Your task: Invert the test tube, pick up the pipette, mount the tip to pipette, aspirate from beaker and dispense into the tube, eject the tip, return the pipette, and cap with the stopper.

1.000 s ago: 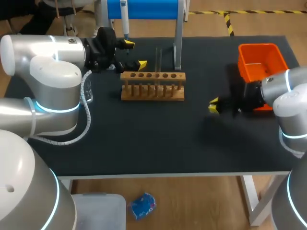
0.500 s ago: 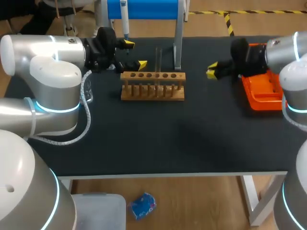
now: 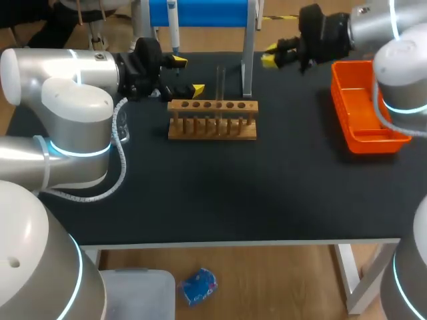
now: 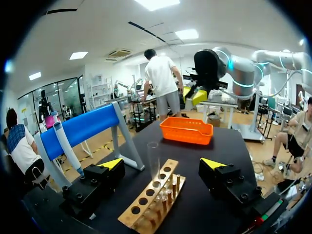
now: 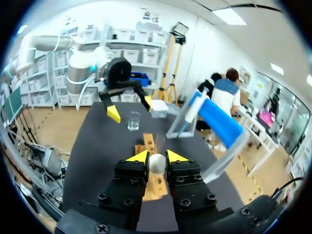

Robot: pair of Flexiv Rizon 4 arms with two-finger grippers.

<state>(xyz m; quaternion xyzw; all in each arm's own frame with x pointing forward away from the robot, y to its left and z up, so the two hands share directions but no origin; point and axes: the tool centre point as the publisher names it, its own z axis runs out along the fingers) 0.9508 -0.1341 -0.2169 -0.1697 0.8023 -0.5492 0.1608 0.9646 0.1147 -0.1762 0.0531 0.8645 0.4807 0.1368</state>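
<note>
While your right arm hangs over the table's far side, its gripper (image 5: 157, 157) is closed on a small white stopper (image 5: 157, 164), pinched between both yellow tips. It is near the far end of the orange tray (image 3: 365, 107) and well apart from the wooden rack (image 3: 212, 120). Your left gripper (image 4: 162, 164) stands open, fingers wide, near the rack's left end, touching nothing. Test tube (image 4: 154, 163): upright in the rack, mouth up, ahead of the left fingers and clear of both. Pipette (image 3: 173, 27): hanging on the blue stand (image 3: 200, 12) at the far edge. Beaker (image 5: 133, 121): on the table beside your left arm.
</note>
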